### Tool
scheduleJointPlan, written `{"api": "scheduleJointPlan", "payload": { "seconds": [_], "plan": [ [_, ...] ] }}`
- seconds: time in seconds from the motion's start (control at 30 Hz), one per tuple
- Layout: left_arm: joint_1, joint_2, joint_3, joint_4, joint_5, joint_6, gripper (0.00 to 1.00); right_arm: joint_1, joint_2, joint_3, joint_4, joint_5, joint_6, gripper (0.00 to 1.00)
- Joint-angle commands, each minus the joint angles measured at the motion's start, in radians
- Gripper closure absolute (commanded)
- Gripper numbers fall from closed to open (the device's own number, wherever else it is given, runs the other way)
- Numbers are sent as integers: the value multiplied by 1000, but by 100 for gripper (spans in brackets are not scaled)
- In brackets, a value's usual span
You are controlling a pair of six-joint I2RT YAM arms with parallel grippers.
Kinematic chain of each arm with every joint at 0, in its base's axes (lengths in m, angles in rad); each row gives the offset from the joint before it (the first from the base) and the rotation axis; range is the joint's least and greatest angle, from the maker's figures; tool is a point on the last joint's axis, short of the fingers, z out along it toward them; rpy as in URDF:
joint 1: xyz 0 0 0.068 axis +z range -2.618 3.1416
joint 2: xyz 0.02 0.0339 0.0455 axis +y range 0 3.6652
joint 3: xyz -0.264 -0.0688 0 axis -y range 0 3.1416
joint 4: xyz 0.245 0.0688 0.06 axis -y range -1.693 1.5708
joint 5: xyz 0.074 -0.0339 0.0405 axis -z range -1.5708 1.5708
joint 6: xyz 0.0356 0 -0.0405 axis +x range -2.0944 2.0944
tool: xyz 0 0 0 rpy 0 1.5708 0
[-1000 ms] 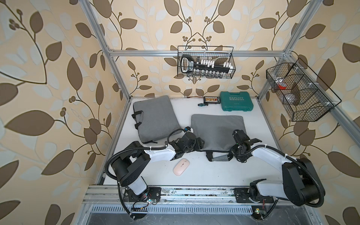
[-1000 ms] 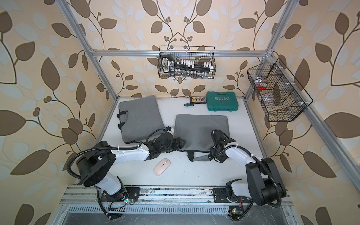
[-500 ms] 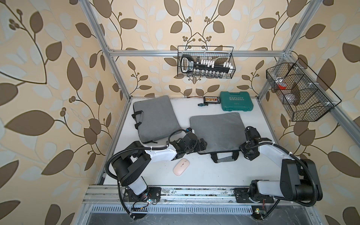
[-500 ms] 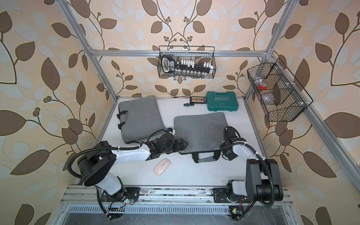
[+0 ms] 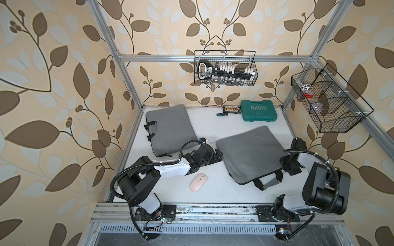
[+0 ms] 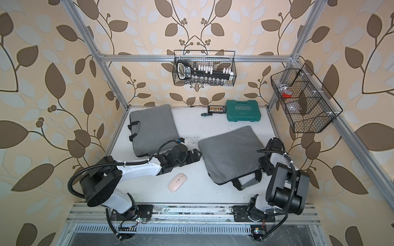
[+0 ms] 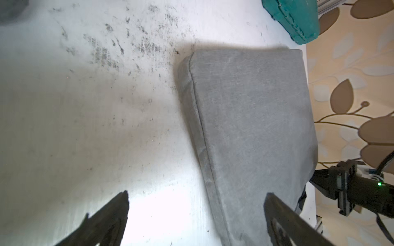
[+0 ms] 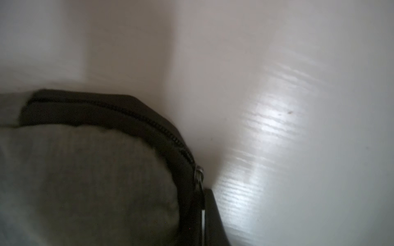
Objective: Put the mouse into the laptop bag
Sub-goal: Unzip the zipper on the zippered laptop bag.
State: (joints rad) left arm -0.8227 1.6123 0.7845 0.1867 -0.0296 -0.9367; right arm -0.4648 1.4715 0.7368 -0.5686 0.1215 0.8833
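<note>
- Two grey bags lie flat on the tabletop [image 5: 213, 125]. The laptop bag [image 5: 249, 153] being worked on is toward 3 o'clock, with its handles [image 5: 266, 183] pointing to 6 o'clock. A second bag [image 5: 168, 127] lies toward 10 o'clock, well apart and touched by nothing.
- The pink mouse [image 5: 198, 182] sits on bare tabletop near 7 o'clock, just off the laptop bag's 8 o'clock corner. Nothing grips it, so the real job is not yet begun.
- The right pincer [image 5: 288, 166] sits at the bag's 4 o'clock corner, fully closed. In its wrist view the metal zip pull [image 8: 200, 173] runs straight down to its black finger [image 8: 213, 215], so it looks pinched on that tab.
- That grip is probably there to drag the zipper [image 8: 149, 125] round the corner and open a mouth for the mouse. How much is unzipped cannot be told; the stretch in view looks closed.
- The left pincer [image 7: 197, 198] lies low at the centre of the tabletop, spread as wide as it goes and holding nothing. One finger [image 7: 110, 217] is over bare tabletop and the other is over the bag's 9 o'clock edge.
- Straddling that seam probably lets it steady the soft bag against the tug. It is also the arm nearer the mouse, so it suits the pickup.
- Likely risk: a light fabric bag slides or turns with the pull instead of unzipping.
</note>
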Motion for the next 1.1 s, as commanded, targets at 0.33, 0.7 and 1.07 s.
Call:
{"api": "scheduleJointPlan", "payload": {
  "seconds": [0.33, 0.7, 1.07],
  "plan": [
    [3, 341, 237, 160, 113, 9, 39, 97, 41, -54, 32, -110, 11, 100],
    [-15, 356, 286, 94, 40, -24, 93, 653, 11, -30, 2, -101, 266, 100],
    [-2, 170, 147, 67, -140, -97, 100, 398, -58, -56, -4, -98, 126, 100]
  ]
}}
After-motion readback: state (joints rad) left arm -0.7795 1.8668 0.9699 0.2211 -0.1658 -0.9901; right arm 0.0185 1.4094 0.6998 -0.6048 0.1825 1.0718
